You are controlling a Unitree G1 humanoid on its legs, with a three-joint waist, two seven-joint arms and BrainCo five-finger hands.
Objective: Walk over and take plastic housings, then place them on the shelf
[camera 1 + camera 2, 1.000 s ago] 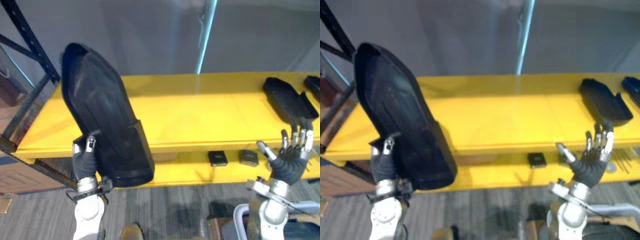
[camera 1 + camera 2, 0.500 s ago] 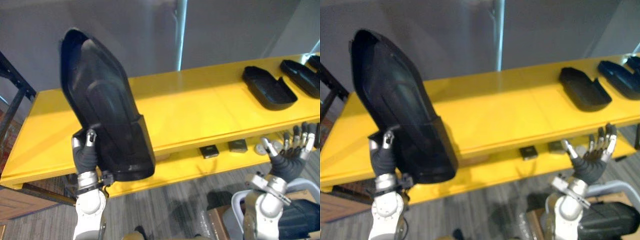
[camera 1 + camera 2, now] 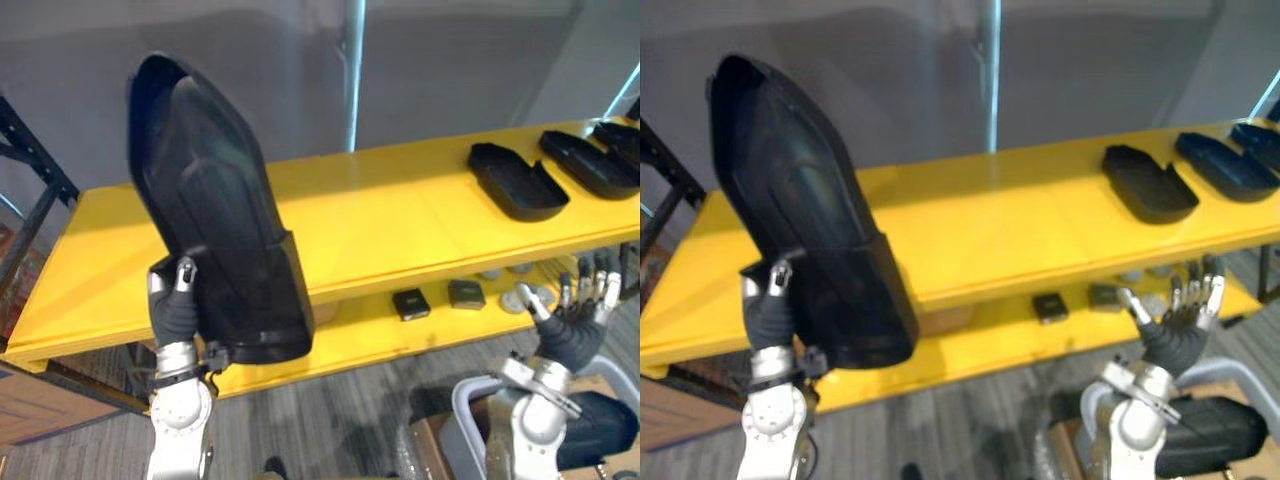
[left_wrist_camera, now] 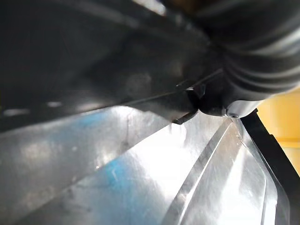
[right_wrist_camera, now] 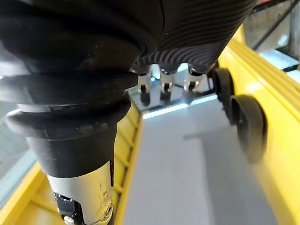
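Left robot hand (image 3: 172, 312) is clamped on the blunt lower end of a long black plastic housing (image 3: 215, 220), which stands upright above it, probably so it clears the front edge of the yellow shelf (image 3: 380, 225) just beyond. Right robot hand (image 3: 580, 325) hangs empty, fingers spread, below that edge; other housings (image 3: 515, 182) lie on the shelf above and beyond it

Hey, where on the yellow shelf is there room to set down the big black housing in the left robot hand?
The top shelf is bare from its left end, by the black rack post, across to the nearest lying housing. Its right end is crowded with housings side by side. The lower shelf has small parts toward the right.
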